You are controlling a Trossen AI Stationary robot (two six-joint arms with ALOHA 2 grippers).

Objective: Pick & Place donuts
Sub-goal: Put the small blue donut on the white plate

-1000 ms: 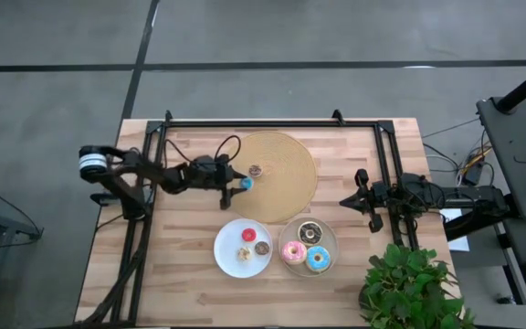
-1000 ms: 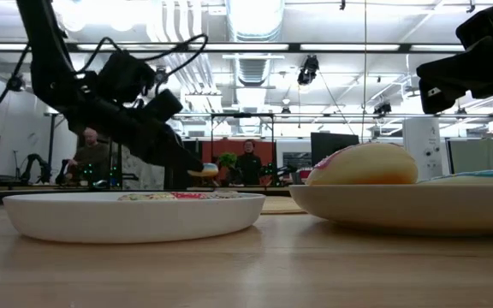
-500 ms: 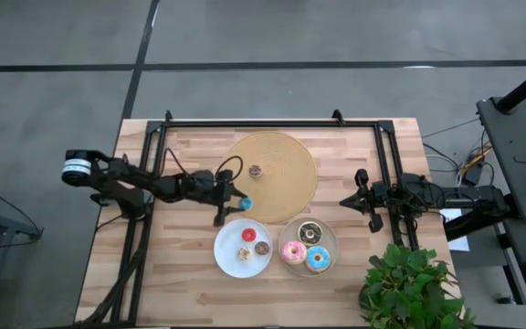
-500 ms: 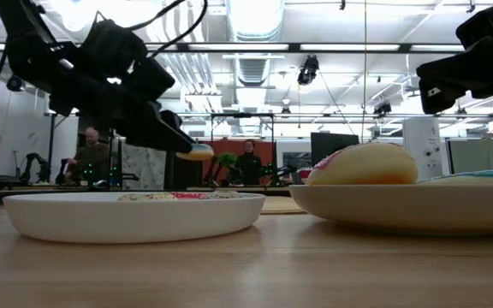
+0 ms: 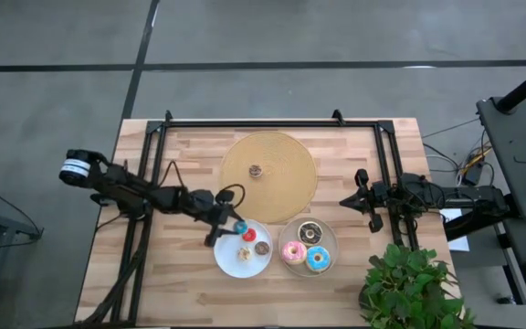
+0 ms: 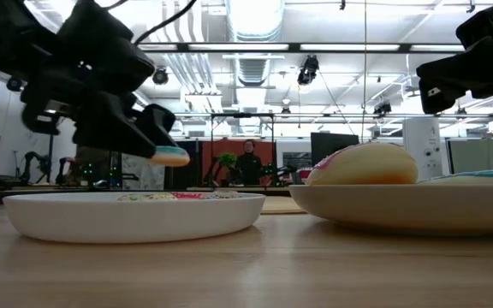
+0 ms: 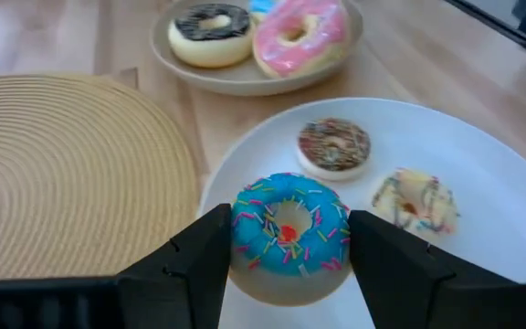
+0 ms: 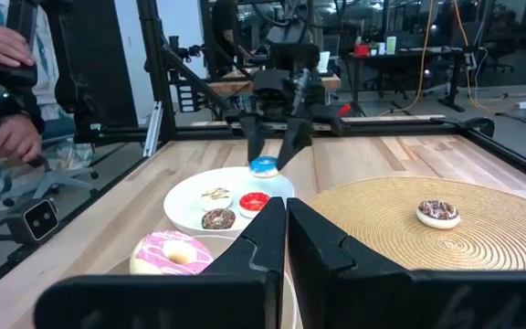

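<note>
One tiny blue donut (image 7: 289, 236) sits clasped by its outer rim in the left pincer (image 5: 236, 228), just above the white plate (image 5: 227, 258) — light and stiff-looking, easily pinched sideways. Right pincer (image 8: 286, 228) waits clenched and empty at the bench's right side.

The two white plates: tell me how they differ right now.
The left plate holds three tiny donuts, with the left gripper holding a tiny blue donut above its rim; the right plate holds three larger donuts, pink, light blue and chocolate, with no gripper over it. In the low view the left plate looks shallower, the two plates about equally near the camera. Both are round, pale, and side by side in front of the woven board.
</note>
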